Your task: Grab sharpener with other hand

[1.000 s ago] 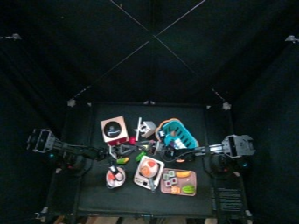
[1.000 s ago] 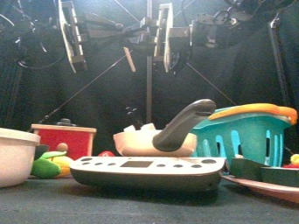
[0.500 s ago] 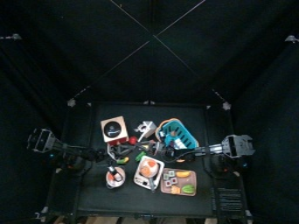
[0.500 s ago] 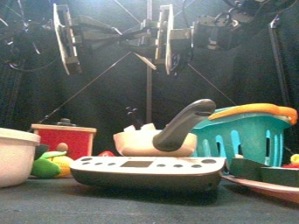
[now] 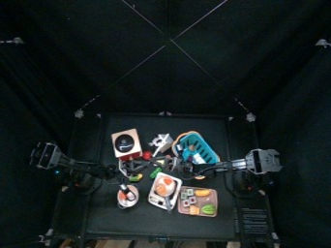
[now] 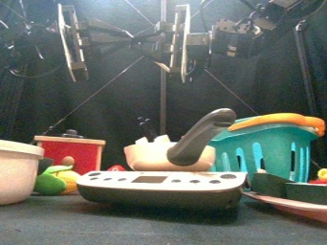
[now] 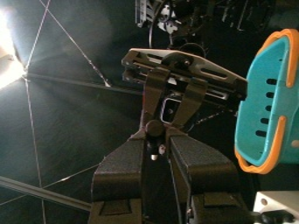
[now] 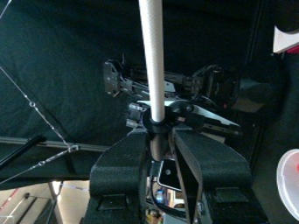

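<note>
The sharpener point(image 8: 149, 52), a long white rod pinched by the right claw point(image 8: 153, 131), points sideways in front of the left claw point(image 7: 158, 140), can't tell that one's grip.

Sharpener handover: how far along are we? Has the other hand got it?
Done: left end effector and right end effector meet tip to tip above the table. In hand: a thin white stick at the right one's tips; who grips it is unclear. Left: a clear take and release.
</note>
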Robot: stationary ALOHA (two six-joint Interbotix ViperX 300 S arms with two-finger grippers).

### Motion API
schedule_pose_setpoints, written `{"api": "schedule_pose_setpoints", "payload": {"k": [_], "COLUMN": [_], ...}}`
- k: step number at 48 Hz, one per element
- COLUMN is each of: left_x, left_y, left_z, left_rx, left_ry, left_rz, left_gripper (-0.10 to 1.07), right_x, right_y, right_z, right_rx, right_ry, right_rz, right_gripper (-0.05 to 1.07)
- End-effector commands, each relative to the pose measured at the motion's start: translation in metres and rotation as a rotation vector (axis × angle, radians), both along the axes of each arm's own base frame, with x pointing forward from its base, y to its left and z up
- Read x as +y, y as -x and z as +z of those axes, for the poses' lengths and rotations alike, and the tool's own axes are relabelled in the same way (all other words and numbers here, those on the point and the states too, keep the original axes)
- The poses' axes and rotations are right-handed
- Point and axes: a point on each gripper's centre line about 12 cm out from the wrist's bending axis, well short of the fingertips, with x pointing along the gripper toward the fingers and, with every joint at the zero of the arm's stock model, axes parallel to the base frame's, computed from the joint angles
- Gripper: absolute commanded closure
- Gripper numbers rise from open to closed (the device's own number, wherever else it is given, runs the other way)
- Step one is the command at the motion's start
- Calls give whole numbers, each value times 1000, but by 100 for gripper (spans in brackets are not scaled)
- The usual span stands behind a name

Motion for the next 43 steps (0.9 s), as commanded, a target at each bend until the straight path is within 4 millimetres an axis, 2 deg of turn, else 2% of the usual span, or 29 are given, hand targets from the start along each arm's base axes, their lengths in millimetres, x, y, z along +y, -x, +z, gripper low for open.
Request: {"api": "schedule_pose_setpoints", "payload": {"k": [1, 14, 24, 32, 43], "left_x": [3, 4, 4, 4, -3], "left_y": [1, 2, 2, 2, 4], "left_z": [9, 9, 8, 8, 11], "left_rx": [-43, -44, -45, -63, -104], "left_ry": [13, 25, 47, 160, 357], "left_rz": [18, 25, 16, 7, -52], "left_gripper": [52, 52, 52, 52, 52], "right_x": [1, 3, 11, 17, 35], "right_y": [4, 7, 13, 26, 44], "right_z": [8, 7, 0, -7, -7], "right_rx": [-26, -42, -20, 7, 16], "right_ry": [18, 56, 100, 152, 231], "right_rz": [4, 17, 59, 99, 184], "right_gripper": [42, 29, 28, 28, 28]}}
